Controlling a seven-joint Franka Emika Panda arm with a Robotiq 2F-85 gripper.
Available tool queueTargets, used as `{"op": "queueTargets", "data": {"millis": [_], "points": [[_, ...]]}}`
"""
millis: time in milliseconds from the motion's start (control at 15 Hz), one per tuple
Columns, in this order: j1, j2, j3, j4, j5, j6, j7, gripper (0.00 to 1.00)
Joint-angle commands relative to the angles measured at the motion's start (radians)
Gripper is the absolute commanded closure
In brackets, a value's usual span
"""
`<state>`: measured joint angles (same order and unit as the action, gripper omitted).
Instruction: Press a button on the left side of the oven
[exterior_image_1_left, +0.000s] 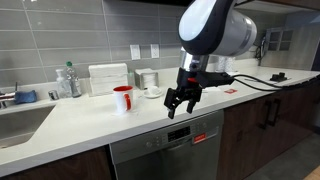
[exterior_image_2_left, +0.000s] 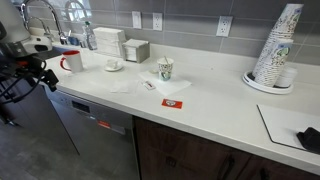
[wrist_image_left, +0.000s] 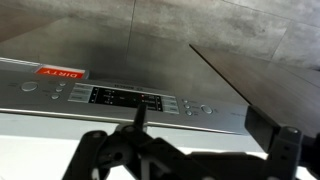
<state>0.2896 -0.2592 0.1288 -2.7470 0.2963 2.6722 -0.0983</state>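
The oven (exterior_image_1_left: 165, 152) is a stainless-steel appliance built in under the white counter, between dark wood cabinet doors; it shows in both exterior views (exterior_image_2_left: 92, 122). A small red tag sits on its top strip. In the wrist view the control strip (wrist_image_left: 125, 97) fills the middle, with a dark display, small buttons on both sides and a red "DIRTY" tag (wrist_image_left: 60, 73). My gripper (exterior_image_1_left: 181, 101) hangs in front of the counter edge, just above the strip. It is open and empty (wrist_image_left: 203, 120) and is not touching the oven.
On the white counter (exterior_image_2_left: 215, 95) stand a white mug with a red handle (exterior_image_1_left: 122, 98), a paper cup (exterior_image_2_left: 165, 68), a red card (exterior_image_2_left: 172, 102) and a stack of cups (exterior_image_2_left: 278, 50). A sink (exterior_image_1_left: 20, 122) lies at one end. Dark cabinet doors (exterior_image_1_left: 270, 120) flank the oven.
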Motion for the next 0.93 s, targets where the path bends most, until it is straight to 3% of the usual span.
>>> {"op": "queueTargets", "data": {"millis": [0,133,667,867], "points": [[0.019,0.039,-0.008,0.007,0.032,-0.018,-0.022,0.25],[0.010,0.053,0.002,0.000,0.022,-0.001,0.004,0.32],[0.002,0.173,0.035,0.000,0.010,0.146,0.038,0.95],[-0.004,0.234,0.056,-0.001,-0.009,0.227,0.072,1.00]]}}
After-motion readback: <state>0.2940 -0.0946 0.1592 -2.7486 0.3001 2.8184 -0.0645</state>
